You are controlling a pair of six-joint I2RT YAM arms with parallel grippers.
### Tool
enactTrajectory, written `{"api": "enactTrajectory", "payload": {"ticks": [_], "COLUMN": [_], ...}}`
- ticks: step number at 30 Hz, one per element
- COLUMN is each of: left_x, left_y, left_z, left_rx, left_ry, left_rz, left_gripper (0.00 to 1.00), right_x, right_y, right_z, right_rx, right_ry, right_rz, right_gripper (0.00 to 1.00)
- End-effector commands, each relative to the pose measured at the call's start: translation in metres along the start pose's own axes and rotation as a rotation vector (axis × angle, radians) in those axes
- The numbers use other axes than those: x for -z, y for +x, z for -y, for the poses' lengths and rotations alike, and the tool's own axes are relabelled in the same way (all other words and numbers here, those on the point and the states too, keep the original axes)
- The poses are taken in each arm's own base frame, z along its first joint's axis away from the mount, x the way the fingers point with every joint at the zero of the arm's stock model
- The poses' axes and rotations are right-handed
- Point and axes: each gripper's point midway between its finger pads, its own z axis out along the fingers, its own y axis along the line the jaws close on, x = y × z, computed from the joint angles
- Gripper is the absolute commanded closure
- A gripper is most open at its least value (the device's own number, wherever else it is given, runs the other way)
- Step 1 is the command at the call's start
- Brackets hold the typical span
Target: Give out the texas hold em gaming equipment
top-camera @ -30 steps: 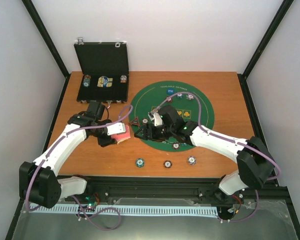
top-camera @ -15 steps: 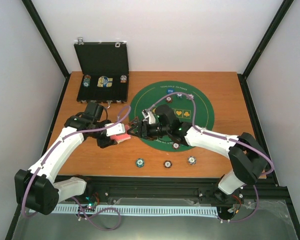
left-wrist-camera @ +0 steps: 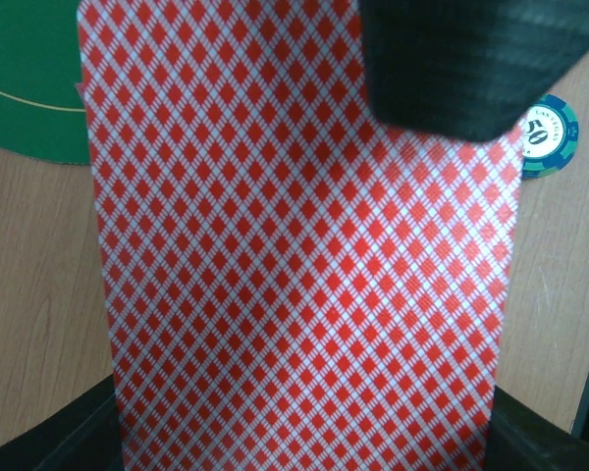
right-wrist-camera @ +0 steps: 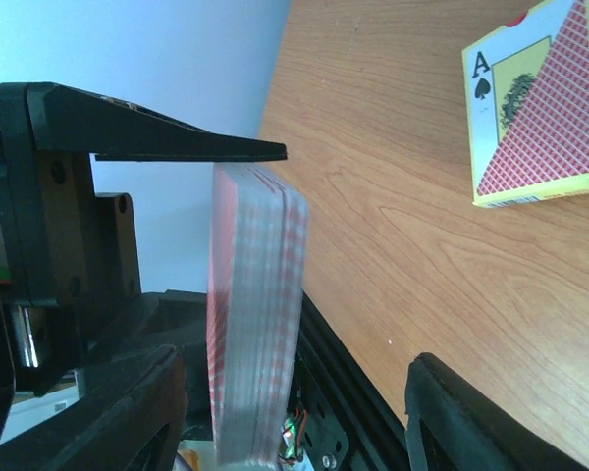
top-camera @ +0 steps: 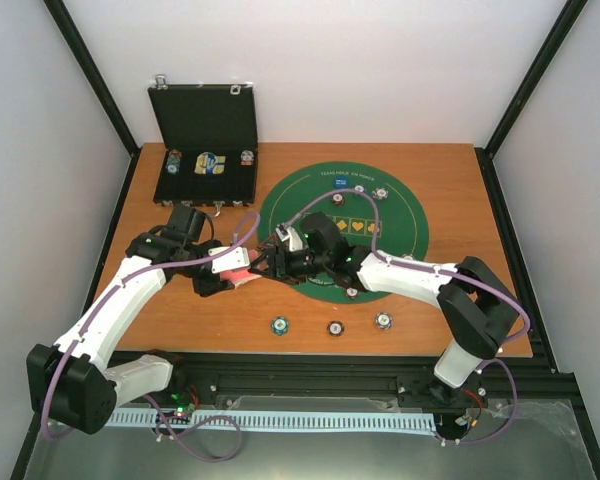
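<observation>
A deck of red-backed playing cards (top-camera: 242, 272) hangs over the wood just left of the green mat, with my left gripper (top-camera: 230, 274) shut on its edges. The card backs (left-wrist-camera: 294, 265) fill the left wrist view. My right gripper (top-camera: 265, 262) has come up to the deck from the mat side. In the right wrist view the deck (right-wrist-camera: 255, 324) stands edge-on between my right gripper's (right-wrist-camera: 294, 378) open fingers, nearer the left one, with a gap on the right. A left finger (right-wrist-camera: 157, 123) lies along the deck's top edge. A blue striped chip (left-wrist-camera: 548, 137) lies beyond the deck.
Three chips (top-camera: 278, 325) (top-camera: 335, 327) (top-camera: 383, 320) lie on the wood near the front edge. More chips (top-camera: 359, 191) (top-camera: 352, 291) sit on the green mat (top-camera: 400, 225). The open black case (top-camera: 208, 165) stands at the back left. A card box (right-wrist-camera: 540, 108) lies on the wood.
My right gripper has swung left off the mat to the deck, its jaws narrowing around it. The left arm with the deck has barely moved.
</observation>
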Motion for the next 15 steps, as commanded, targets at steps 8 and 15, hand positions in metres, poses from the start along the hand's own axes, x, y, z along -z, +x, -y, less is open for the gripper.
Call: {"api": "enactTrajectory", "payload": {"ticks": [8,15], "left_x": [0.012,0.017], "left_y": [-0.014,-0.018], "left_z": [-0.001,0.002], "left_rx": [-0.023,-0.043], "left_ry": [-0.018,-0.027], "left_rz": [0.052,0.082], "left_gripper": [0.99,0.89], "right_x": [-0.022,-0.028], "right_y": [-0.008,-0.012], "right_z": [-0.022,-0.021], "right_rx": [0.005,-0.027], "right_ry": [-0.079,-0.105], "right_rz": [-0.007,0.004], "right_gripper": [0.46,0.78]}}
